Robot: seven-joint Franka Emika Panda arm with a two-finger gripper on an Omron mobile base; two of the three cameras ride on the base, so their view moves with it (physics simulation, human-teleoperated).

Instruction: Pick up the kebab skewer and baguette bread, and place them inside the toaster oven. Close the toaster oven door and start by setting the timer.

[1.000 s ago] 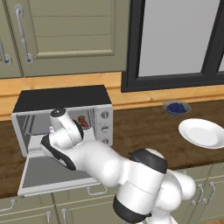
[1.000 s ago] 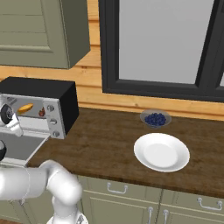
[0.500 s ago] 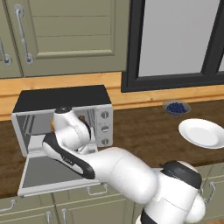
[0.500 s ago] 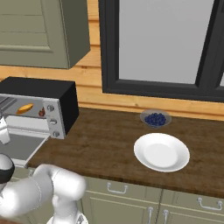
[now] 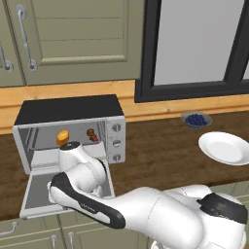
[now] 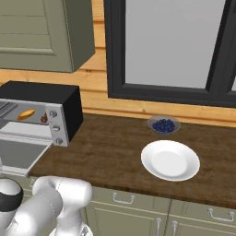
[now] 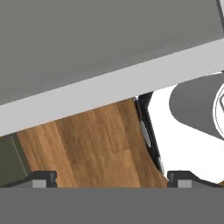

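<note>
Toaster oven (image 5: pixel 73 113) on wooden counter (image 5: pixel 160 151), toaster oven door (image 5: pixel 36 192) dropped open and flat. Inside, baguette bread (image 5: pixel 62 137) at left, kebab skewer (image 5: pixel 91 134) at right, apart. Gripper (image 7: pixel 111 177) spread wide and empty, under the door's front edge. White plate (image 6: pixel 170 160) and bowl of blueberries (image 6: pixel 163 124) well off to the right.

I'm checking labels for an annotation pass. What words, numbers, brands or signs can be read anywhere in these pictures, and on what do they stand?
None: no readable text in any view.
The toaster oven front has three knobs with no legible marks around them.
The plate, the bowl of berries and the cabinets are plain.
</note>
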